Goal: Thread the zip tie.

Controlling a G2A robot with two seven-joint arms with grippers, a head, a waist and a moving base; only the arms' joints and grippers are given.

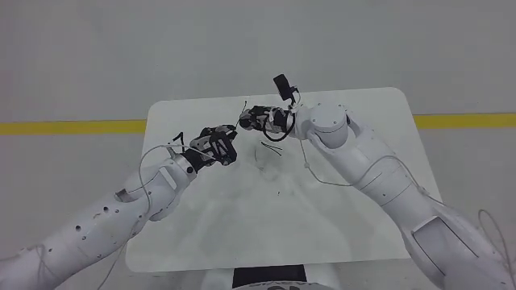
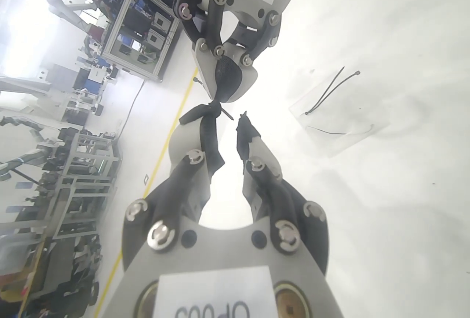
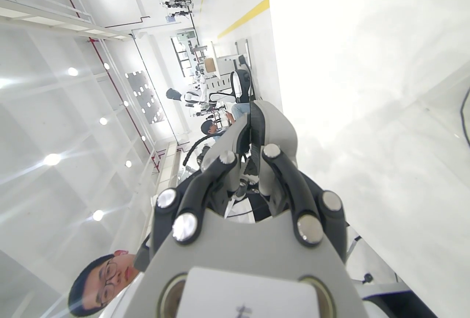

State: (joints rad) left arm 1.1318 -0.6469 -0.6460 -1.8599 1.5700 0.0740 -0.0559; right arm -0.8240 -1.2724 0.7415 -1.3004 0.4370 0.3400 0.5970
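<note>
Here we are: both arms meet above the far half of the tabletop (image 1: pixel 363 209), grippers nose to nose. The right gripper (image 1: pixel 253 118) has its fingers pressed together on the zip tie (image 1: pixel 243 110), a thin black strip. Its long part runs up and away from the pinch toward the far edge.

Close in from the left wrist, a short dark end of the tie pokes out below the right fingertips. It points straight into the left gripper (image 2: pixel 229 115), whose fingers (image 2: pixel 210 136) stand a narrow gap apart, holding nothing. One of them, the one on the room side, touches the tip of the right gripper. The other sits just beside the tie's end (touching it or not, I cannot tell).

Down on the tabletop, a little nearer the robot than the grippers and between the two arms, lies a clear bag (image 2: pixel 352 136). Two spare ties (image 2: pixel 332 90) lie in a narrow V on it, and another thin strip lies flat beside them. Both grippers hang well above that bag.
</note>
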